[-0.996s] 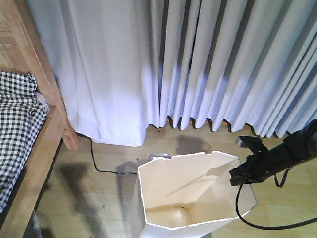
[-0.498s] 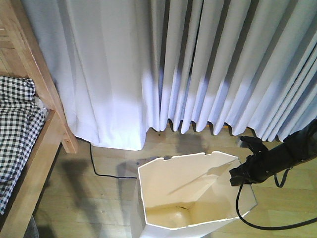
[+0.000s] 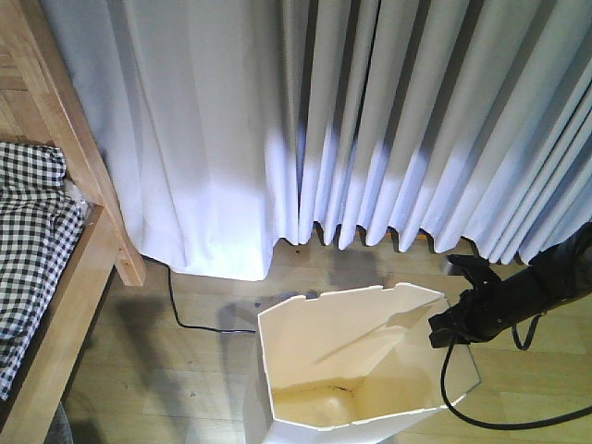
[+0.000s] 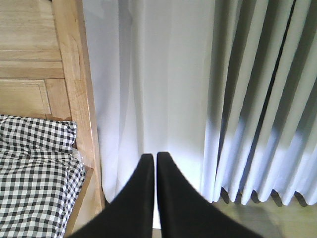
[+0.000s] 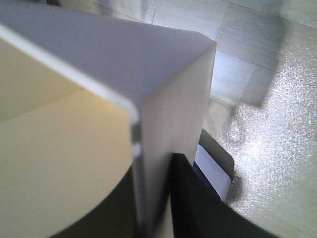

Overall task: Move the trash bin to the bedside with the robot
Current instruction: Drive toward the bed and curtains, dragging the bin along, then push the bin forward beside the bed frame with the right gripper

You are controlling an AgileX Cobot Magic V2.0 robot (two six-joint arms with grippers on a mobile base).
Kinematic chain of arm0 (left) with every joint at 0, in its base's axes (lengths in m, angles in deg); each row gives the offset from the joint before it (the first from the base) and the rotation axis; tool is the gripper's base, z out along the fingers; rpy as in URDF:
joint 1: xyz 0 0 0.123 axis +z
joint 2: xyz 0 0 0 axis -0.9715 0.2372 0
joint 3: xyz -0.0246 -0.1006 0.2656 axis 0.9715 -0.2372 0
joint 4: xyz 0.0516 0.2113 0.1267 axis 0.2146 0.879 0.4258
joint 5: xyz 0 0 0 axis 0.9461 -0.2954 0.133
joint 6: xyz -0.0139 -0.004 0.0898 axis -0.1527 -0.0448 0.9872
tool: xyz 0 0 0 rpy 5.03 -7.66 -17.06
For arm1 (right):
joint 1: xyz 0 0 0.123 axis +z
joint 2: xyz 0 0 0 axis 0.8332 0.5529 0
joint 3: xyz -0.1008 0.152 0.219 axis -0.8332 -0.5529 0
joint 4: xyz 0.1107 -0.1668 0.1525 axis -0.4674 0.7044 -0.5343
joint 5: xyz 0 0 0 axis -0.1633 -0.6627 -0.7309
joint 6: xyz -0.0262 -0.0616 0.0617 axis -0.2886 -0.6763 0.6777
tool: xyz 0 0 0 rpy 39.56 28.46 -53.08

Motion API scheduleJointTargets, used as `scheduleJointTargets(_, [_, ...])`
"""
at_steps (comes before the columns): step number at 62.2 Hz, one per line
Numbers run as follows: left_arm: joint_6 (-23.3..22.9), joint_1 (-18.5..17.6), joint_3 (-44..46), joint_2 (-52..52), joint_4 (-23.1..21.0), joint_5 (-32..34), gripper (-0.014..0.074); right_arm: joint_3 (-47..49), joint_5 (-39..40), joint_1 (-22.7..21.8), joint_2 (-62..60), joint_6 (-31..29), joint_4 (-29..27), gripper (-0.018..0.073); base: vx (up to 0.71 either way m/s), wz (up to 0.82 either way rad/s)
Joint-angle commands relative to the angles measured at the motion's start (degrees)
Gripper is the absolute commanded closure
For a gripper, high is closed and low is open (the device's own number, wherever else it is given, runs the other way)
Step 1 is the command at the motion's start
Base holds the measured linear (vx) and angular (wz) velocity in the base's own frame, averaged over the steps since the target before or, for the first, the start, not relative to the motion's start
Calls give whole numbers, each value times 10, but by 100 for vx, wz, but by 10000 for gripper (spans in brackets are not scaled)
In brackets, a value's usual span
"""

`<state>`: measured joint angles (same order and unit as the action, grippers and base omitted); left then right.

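The bed frame (image 3: 79, 157) has slid slightly left in the front view; the curtain (image 3: 370, 120) hem sits lower

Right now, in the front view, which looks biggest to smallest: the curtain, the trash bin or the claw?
Largest: white curtain, filling most of the view.
Next: trash bin, though it sits nearer the camera.
Smallest: right claw, clamped on the bin's rim.

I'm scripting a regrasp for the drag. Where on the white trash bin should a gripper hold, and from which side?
Pinch the thin top rim of the trash bin from the right, one finger inside, one outside: the body looks too wide to span. The right gripper holds it so.
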<state>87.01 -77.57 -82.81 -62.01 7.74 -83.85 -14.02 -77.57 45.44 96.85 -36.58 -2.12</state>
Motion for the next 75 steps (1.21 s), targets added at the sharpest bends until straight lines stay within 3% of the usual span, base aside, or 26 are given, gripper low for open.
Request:
scheduleJointTargets(1, [-5,-3,-17,-6,-2,42,602,2,-123,-2,-43,2,-24,565,0,0])
scheduleJointTargets(44, [-5,-3,-17,-6,-2,42,602,5,-104,-2,-43,2,-26,565,0,0])
scheduleJointTargets(55, [-5,-3,-17,-6,-2,42,602,11,-19,-2,-38,14,-104,565,0,0])
scheduleJointTargets(75, [-5,-3,-17,-6,-2,42,602,109,-67,-2,43,26,-120,563,0,0])
